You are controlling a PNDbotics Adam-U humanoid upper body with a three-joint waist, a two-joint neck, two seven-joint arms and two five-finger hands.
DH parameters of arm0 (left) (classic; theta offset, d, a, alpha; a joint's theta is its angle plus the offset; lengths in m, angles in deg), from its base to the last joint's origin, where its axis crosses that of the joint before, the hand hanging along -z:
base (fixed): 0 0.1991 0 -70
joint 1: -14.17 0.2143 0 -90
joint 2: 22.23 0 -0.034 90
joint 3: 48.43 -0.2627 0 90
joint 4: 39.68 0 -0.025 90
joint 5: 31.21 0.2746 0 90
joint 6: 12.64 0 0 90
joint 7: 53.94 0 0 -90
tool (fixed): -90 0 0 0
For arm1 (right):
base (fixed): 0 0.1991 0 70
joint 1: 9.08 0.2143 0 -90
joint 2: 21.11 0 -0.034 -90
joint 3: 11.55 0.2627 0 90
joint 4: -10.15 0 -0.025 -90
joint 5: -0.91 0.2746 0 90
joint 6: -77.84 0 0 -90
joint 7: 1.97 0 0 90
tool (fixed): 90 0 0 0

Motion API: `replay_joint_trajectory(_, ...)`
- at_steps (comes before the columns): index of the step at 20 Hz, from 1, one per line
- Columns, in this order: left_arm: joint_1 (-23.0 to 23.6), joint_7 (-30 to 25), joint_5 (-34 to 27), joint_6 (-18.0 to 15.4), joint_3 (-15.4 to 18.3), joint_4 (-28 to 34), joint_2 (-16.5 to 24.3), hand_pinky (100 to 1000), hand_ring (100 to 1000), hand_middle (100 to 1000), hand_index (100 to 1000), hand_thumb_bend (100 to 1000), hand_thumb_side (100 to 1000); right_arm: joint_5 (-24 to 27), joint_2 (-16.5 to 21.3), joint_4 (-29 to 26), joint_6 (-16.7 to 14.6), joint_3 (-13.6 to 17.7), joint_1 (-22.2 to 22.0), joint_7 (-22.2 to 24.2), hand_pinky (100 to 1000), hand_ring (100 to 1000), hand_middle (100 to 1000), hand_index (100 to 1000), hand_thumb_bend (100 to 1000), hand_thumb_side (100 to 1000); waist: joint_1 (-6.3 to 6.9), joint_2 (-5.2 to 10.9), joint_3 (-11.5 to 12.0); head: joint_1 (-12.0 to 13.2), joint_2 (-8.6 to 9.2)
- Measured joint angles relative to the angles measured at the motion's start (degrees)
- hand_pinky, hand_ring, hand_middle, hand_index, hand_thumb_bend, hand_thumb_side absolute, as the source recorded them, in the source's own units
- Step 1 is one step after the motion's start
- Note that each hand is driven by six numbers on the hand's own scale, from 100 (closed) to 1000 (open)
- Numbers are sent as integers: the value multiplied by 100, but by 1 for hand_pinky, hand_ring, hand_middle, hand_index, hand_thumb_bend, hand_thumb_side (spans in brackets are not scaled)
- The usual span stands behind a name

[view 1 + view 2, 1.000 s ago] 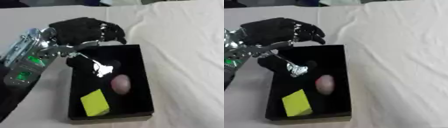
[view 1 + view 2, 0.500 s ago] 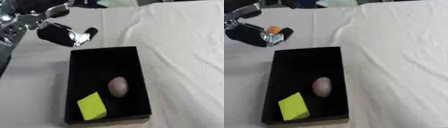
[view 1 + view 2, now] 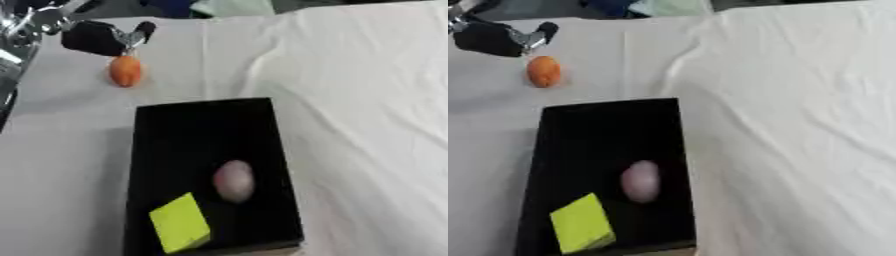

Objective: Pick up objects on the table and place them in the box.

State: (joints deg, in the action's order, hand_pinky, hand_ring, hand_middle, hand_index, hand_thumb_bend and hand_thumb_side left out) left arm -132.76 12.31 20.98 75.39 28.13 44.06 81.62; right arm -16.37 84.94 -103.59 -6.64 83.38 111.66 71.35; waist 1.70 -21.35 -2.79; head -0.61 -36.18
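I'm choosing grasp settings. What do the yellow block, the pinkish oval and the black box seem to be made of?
Yellow block: probably foam or plastic, matte with flat faces. Pinkish oval: smooth and egg-like, material unclear. Black box: looks rigid with thin, dull walls, perhaps plastic or card.

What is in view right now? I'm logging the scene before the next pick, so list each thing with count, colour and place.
Box: one, black, open, on the table in the lower middle.
Block: one, yellow-green, inside the box at its near left corner.
Egg-shaped thing: one, pale pinkish, inside the box, beyond and right of the block.
Orange thing: one, oval, on the cloth beyond the box, toward the far left.
Cloth: one, white, wrinkled, covering the table.
Things at the far edge: dark blue and pale green shapes, too unclear to name.
Left hand: one, black with silver parts, top left corner, just above the orange thing; whether it touches it is unclear.
Right hand: not in view.
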Motion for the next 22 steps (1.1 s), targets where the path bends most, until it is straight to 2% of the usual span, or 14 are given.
replay_joint_trajectory(7,-52,202,333,-133,111,-994,-173,781,855,859,883,403,748,2,-2,0,-23,0,48,23,878,654,604,812,100,1000,-9,-76,-50,47,53)
replay_joint_trajectory(14,-150,269,437,-263,185,-1995,-316,777,852,861,886,400,783,9,-22,0,-30,0,56,32,879,655,604,811,100,1000,-23,-129,-77,51,96)
replay_joint_trajectory(17,-179,301,547,-283,238,-2301,-336,776,852,861,883,382,738,17,-45,0,-36,0,57,38,879,654,603,811,100,1000,-23,-140,-77,51,99)
replay_joint_trajectory(18,-184,308,611,-278,248,-2381,-343,778,854,863,885,355,686,19,-46,0,-37,0,57,39,879,654,603,811,100,1000,-23,-148,-78,51,100)
replay_joint_trajectory(19,-185,324,685,-270,264,-2449,-352,778,854,863,885,355,686,21,-47,0,-38,0,57,40,879,654,603,811,100,1000,-23,-156,-81,51,102)
replay_joint_trajectory(20,-186,345,751,-262,275,-2502,-353,779,855,865,886,320,626,22,-48,0,-38,0,57,40,879,654,603,811,100,1000,-24,-160,-88,52,104)
replay_joint_trajectory(22,-201,401,894,-235,291,-2574,-357,782,857,866,888,295,577,23,-50,0,-39,1,57,41,879,654,603,811,100,1000,-25,-161,-106,56,105)
